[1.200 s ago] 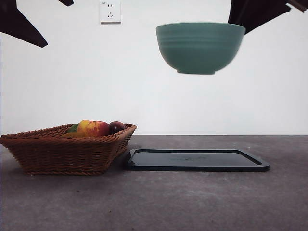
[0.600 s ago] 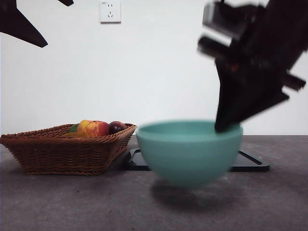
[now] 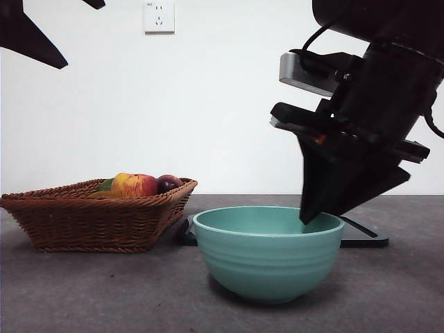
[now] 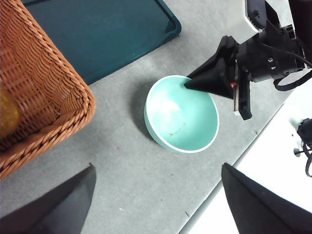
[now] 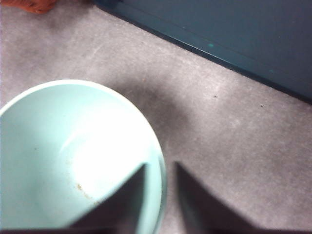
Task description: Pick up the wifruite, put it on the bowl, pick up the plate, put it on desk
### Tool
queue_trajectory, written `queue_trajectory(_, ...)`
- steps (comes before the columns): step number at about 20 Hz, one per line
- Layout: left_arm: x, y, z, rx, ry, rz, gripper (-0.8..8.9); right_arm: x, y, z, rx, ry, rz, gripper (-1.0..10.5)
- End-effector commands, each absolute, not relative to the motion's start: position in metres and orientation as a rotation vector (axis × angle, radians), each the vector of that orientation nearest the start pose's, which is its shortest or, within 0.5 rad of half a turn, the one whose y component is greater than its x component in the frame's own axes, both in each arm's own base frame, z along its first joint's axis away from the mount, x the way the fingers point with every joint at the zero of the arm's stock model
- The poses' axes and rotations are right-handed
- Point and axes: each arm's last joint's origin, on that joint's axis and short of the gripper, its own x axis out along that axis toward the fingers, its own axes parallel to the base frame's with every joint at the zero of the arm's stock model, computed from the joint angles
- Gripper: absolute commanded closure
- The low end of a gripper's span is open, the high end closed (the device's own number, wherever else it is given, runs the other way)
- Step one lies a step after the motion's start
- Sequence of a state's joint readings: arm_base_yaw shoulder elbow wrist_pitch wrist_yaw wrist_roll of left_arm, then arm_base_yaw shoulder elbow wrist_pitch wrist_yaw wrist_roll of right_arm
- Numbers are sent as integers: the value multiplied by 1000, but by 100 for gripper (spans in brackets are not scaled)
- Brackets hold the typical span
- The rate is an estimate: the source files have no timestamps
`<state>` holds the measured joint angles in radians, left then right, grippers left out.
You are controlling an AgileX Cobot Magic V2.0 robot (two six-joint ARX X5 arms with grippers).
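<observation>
The teal-green bowl (image 3: 267, 257) (image 4: 180, 114) (image 5: 73, 156) stands upright and empty on the grey desk (image 3: 104, 291), in front of the plate, a flat dark teal rectangular tray (image 3: 364, 239) (image 4: 107, 34). My right gripper (image 3: 305, 218) (image 5: 161, 165) (image 4: 187, 85) straddles the bowl's right rim, one jaw inside and one outside. Both jaws stand slightly off the rim, so it is open. The wifruite shows only as a dull orange-brown patch (image 4: 7, 116) in the basket, cut off by the picture's edge. My left gripper (image 4: 157, 165) hangs open high above the desk.
A brown wicker basket (image 3: 83, 222) (image 4: 39, 87) stands at the left and holds a red-yellow apple (image 3: 135, 184) and a dark purple fruit (image 3: 168, 183). The desk's near edge (image 4: 234, 165) runs close to the bowl. A white wall socket (image 3: 159, 16) is behind.
The bowl came down from high in the air to the desk in front of the tray, carried by my right gripper. The left arm has not moved.
</observation>
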<state>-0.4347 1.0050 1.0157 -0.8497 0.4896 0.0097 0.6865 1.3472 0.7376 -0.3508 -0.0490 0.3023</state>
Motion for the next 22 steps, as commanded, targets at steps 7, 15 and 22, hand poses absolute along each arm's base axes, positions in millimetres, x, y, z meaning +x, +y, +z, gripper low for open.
queue_trajectory(7,163,-92,323,-8,850,-887,408,181,153,231,37,886,557,674)
queue_trajectory(15,163,-92,323,-8,851,-887,408,137,117,315,68,736,633,674)
queue_trajectory(22,163,-92,322,-10,858,-885,408,100,92,327,104,791,766,674)
